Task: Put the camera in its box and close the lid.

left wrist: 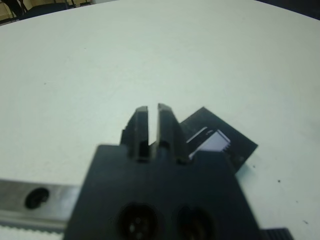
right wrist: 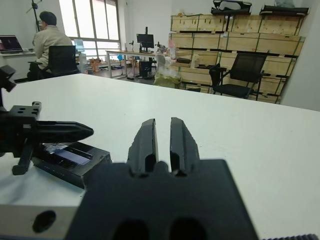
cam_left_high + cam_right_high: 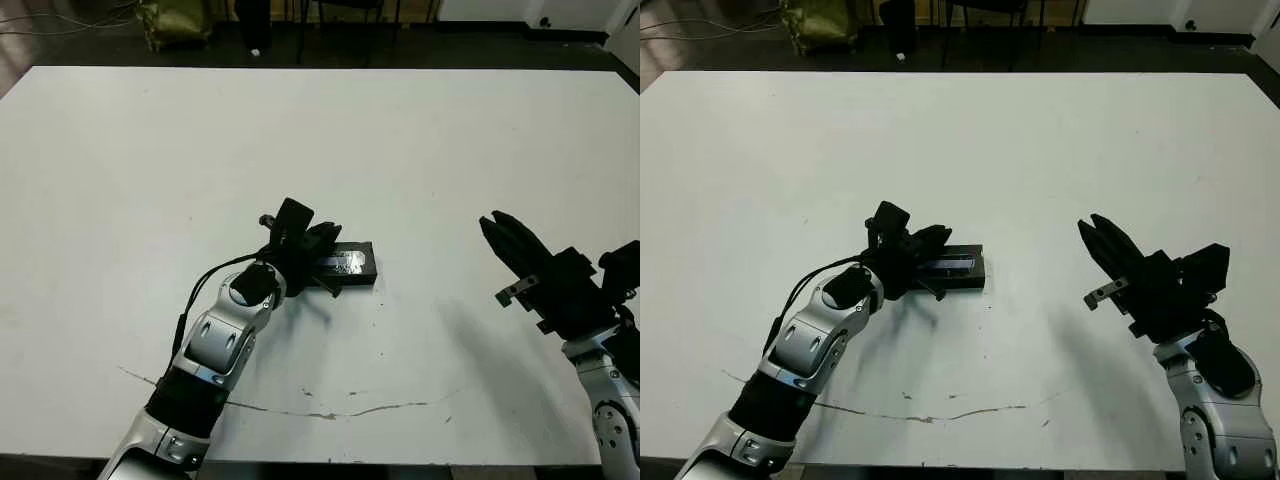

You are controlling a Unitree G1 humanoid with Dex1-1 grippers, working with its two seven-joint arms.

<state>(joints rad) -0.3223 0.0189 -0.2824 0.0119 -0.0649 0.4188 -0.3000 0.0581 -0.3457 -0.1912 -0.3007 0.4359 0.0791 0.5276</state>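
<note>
- Right gripper (image 3: 497, 228) is hovering over the white table (image 3: 420, 140) toward the near right corner, well apart from the box; its fingers (image 2: 145, 142) are lying pressed almost together with a thin slit between, holding nothing.
- Left gripper (image 3: 325, 243) is reaching in from the near left edge, its fingers (image 1: 141, 125) nearly closed and empty, tips sitting over the left end of the lid.
- The lid (image 3: 352, 264) is lying flat on the box around the table's middle, shiny window strip facing up; box closed as far as can be seen.
- Camera is not showing; cannot tell its place.
- A seated person (image 2: 50, 40) is showing beyond the far edge.
</note>
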